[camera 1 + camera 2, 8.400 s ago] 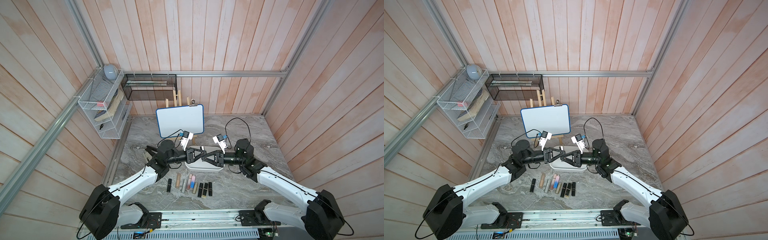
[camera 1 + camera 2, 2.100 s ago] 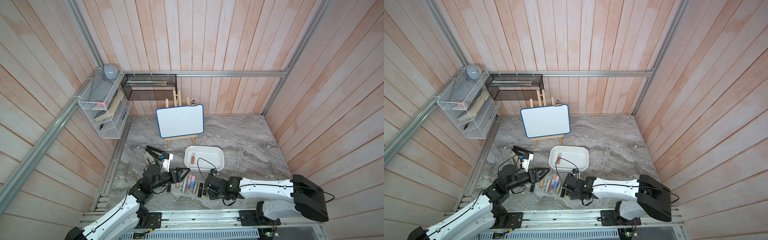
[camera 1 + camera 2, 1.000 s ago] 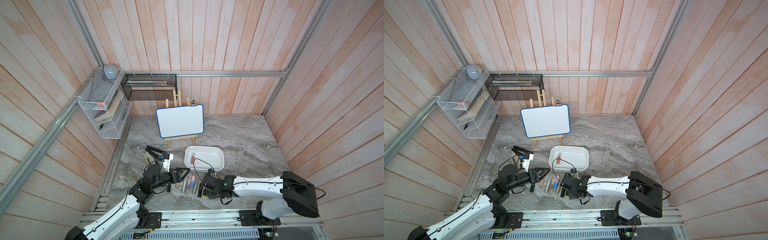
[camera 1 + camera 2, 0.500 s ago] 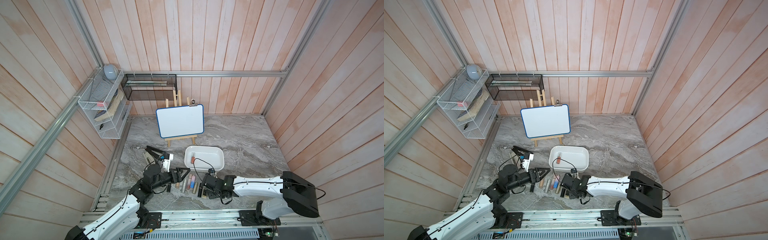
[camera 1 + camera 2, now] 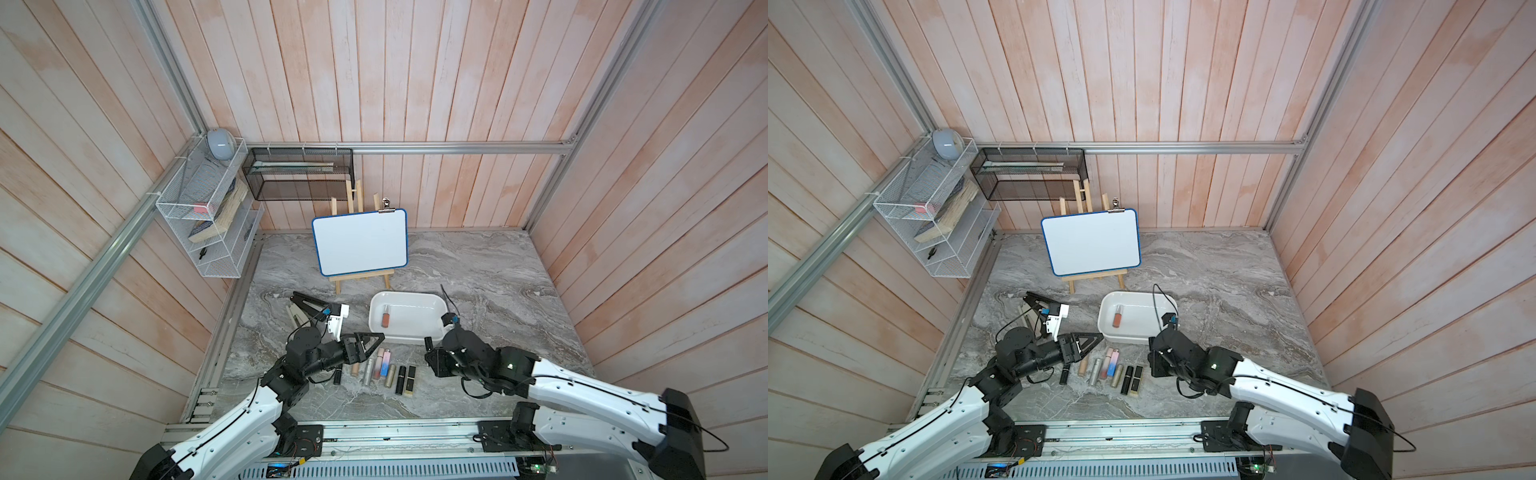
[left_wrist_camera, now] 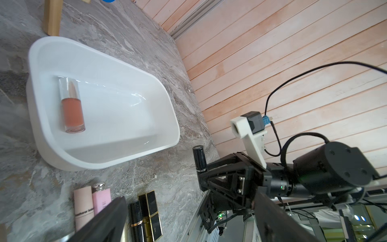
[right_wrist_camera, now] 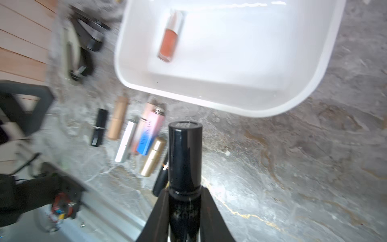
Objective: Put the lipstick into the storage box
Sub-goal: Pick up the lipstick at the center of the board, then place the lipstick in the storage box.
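Fingers (image 7: 152, 220) of right gripper (image 7: 184, 189) around lipstick (image 7: 185, 150) (left gripper (image 5: 372, 341) agape)

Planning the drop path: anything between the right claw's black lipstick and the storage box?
Nothing. The right wrist view shows bare marble between the black lipstick in the right claw and the storage box rim. The lipstick row lies aside.

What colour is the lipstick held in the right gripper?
The lipstick is glossy black, clearest in the right wrist view.
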`<state>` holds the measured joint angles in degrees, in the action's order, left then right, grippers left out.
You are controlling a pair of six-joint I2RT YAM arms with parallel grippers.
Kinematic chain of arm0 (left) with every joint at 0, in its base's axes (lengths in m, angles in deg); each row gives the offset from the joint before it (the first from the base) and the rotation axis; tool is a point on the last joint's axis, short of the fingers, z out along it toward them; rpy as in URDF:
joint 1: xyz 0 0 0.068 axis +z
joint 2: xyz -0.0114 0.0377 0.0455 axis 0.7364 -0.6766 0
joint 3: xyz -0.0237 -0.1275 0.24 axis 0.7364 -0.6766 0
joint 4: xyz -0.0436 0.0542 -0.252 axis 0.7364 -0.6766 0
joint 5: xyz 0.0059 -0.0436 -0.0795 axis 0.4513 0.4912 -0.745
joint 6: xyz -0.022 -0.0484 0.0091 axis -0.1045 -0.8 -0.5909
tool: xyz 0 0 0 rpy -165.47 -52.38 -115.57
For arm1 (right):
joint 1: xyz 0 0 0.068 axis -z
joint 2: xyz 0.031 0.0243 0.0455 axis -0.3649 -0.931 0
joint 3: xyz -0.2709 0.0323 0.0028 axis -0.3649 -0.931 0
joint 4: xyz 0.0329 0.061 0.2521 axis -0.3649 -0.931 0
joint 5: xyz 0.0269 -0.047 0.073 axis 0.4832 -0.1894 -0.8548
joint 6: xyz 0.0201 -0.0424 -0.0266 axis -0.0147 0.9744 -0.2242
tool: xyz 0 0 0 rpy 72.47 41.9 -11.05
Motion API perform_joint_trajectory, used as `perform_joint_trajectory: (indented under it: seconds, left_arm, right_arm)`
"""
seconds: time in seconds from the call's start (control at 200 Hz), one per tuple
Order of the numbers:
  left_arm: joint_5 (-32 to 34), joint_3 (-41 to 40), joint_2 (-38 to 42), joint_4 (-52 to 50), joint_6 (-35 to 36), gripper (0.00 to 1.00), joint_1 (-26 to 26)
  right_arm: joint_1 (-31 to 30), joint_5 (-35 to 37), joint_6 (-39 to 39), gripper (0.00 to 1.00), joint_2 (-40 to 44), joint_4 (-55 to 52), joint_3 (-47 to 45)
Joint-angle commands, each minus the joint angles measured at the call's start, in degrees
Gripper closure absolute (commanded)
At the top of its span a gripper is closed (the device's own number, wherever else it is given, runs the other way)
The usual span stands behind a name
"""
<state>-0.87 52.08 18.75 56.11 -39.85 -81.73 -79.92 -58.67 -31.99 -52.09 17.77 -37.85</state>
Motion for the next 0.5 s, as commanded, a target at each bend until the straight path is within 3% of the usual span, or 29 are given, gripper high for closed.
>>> perform_joint_trajectory:
  seconds: [0.0,0.12,0.26,0.495]
  left_arm:
    - [-2.9,0.4,-2.0,10.5,-2.9,0.0,0.0]
    - [-4.2,0.9,-6.2,19.6,-5.6,0.0,0.0]
    - [-7.2,3.0,-12.9,29.9,-8.3,0.0,-0.1]
    - [-10.4,5.2,-23.4,46.9,-13.9,0.0,-0.1]
  right_arm:
    - [5.9,-10.0,5.0,0.85,6.4,9.6,-1.4]
    - [14.1,-22.9,9.2,0.85,9.6,17.3,-1.4]
    - [20.0,-36.0,10.6,0.85,7.1,25.7,-1.7]
    - [21.0,-44.9,9.8,0.85,0.1,37.0,-2.7]
